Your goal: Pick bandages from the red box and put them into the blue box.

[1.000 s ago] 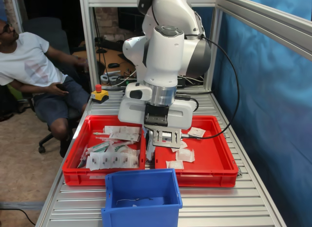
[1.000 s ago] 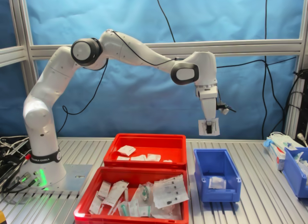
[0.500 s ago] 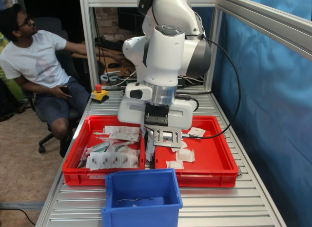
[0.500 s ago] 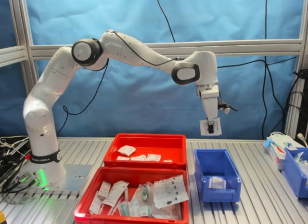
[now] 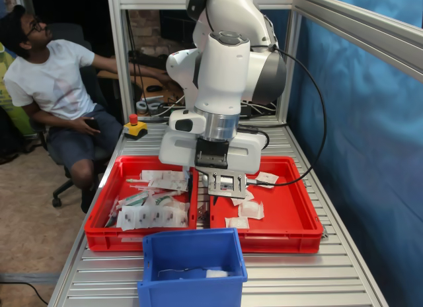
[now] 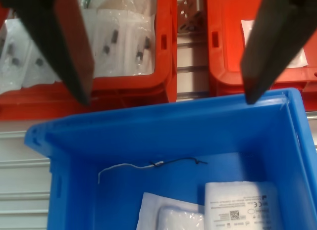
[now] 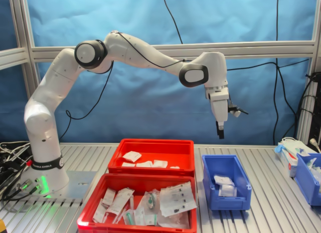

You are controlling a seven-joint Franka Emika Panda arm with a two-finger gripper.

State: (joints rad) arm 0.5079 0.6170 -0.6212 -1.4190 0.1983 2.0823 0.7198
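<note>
The robot's two-fingered pincer (image 6: 166,99) hangs with its jaws spread wide and nothing between them. Directly beneath it sits the deep blue plastic bin (image 6: 163,128), where white sealed bandage packets (image 6: 245,205) lie on the floor. Beyond the bin is the shallow red plastic tray (image 7: 173,149) with more packets. A sound next step, I judge: already clear of the rim, swing back to the red tray.

A ribbed aluminium table (image 7: 271,220) carried everything. Directly below the gripper (image 7: 220,132) sat the blue box (image 7: 224,182). Behind it, toward the arm's base, two red trays lay side by side: the red box (image 7: 153,155) and a crowded tray (image 7: 140,200).
</note>
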